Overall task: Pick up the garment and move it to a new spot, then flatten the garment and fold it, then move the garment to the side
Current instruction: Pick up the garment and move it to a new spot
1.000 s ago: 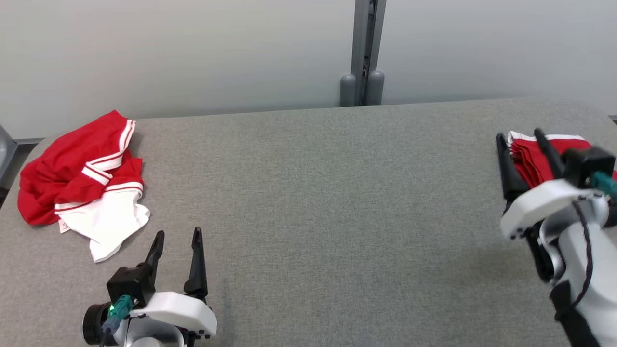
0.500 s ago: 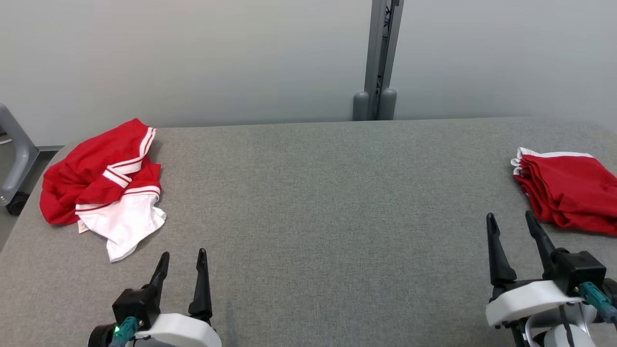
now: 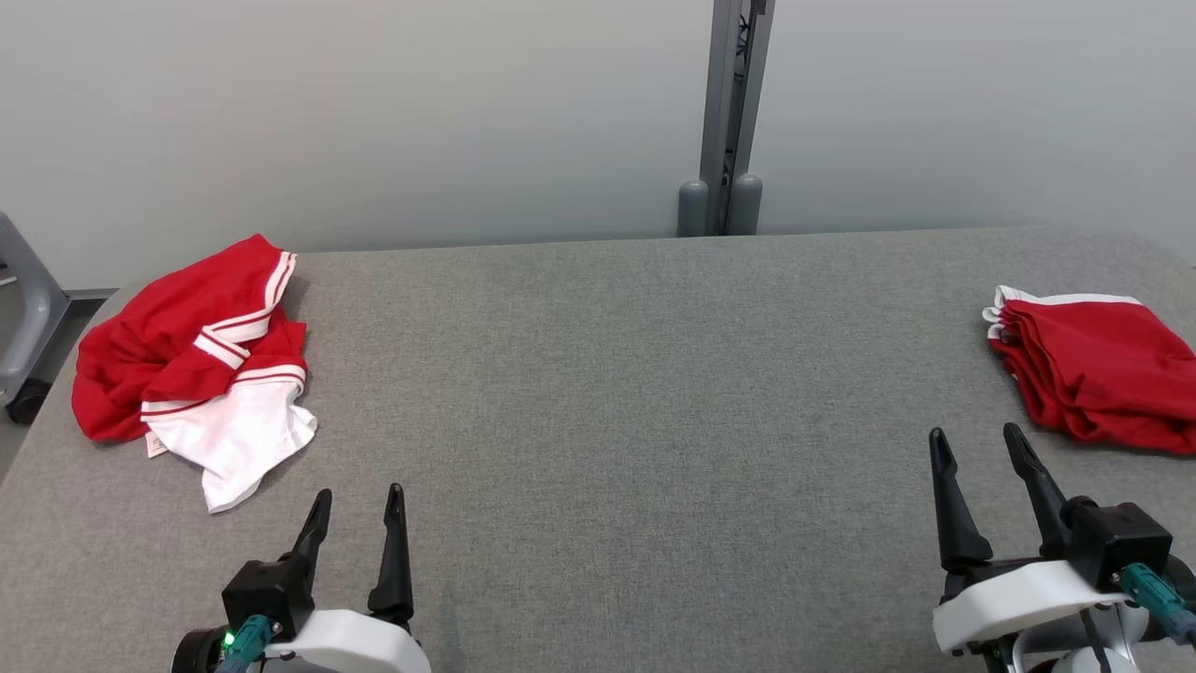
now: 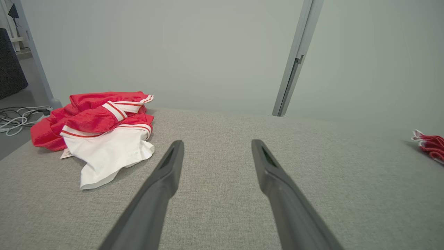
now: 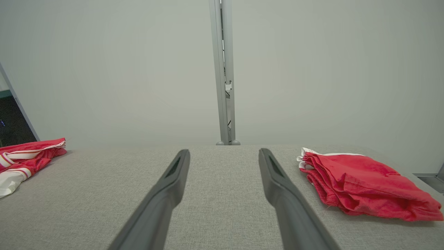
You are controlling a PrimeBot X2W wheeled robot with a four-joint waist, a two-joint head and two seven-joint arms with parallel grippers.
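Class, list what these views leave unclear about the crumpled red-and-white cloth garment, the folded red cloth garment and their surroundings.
- Crumpled red-and-white garment: head view, its own folds hide its shape; right wrist view, left edge cuts it.
- Small white label: head view, too small to read.
- Folded red garment: head and left wrist views, right edge cuts it off.
- Grey metal frame: head view, left edge cuts it off.

The bench [image 3: 598, 374] is covered in grey, matt, coarsely woven cloth. The crumpled garment [image 3: 177, 355] is soft red and white cloth with a faint sheen, and the folded garment [image 3: 1103, 374] is the same red cloth. The left end effector [image 3: 359, 494] and right end effector [image 3: 973, 433] have matt, dark, plastic-looking fingers on smooth white shells. The post [image 3: 727, 93] looks like matt grey metal.
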